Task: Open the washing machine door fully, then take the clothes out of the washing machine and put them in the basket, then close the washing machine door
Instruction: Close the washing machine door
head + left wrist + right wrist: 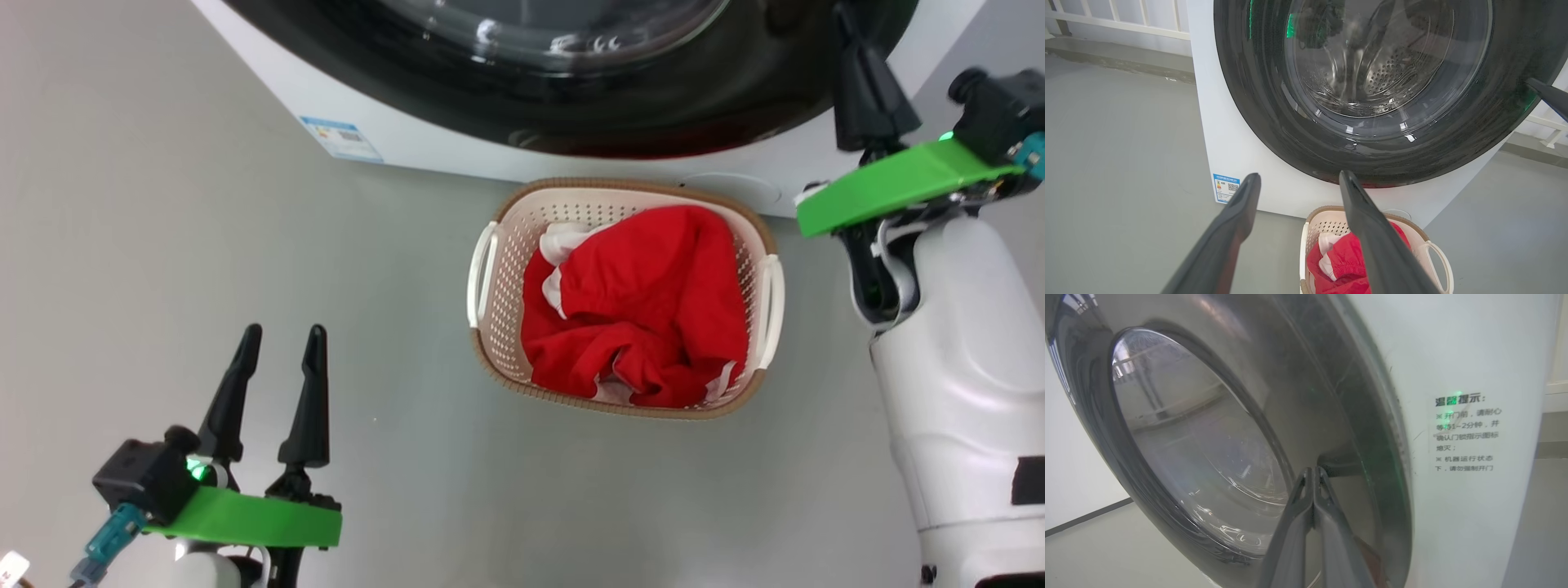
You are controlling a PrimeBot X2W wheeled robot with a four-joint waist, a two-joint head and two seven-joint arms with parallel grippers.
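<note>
Status: the clothes (pixel 653 310) are in the basket (pixel 500 327), which sits on the floor (pixel 245 204) just in front of the washing machine (pixel 392 131), under the low edge of the washing machine door (pixel 653 122). Door looks shut against the body; I can't tell if it's latched.

Right tool (pixel 843 12) is clenched on nothing, tips together against the far right of the door's black rim. In the wrist view the right tool (pixel 1312 469) points at a dark recess in that rim. Left tool (pixel 284 328) is released and empty, hanging over bare floor at near left, well apart from everything.

Risks, my read:
- Latch not caught. If I back the right arm off early, the door could swing out again.
- Narrow clenched tips on a glossy curved rim could skid off sideways and scrape the rim or knock the white body beside the printed notice (pixel 1466 433).
- Pushing hard with a slip could send the arm down toward the basket, which is close below.
- Fabric pinched at the seal: gasket hidden, can't rule it out. The drum shows no red through the glass in the left wrist view.

Count:
- washing machine: one
- door: one
- basket: one, two white side handles
- clothes: one red heap with white trim; can't split it into garments
- tools: two
- blue label (pixel 340 139): one
</note>
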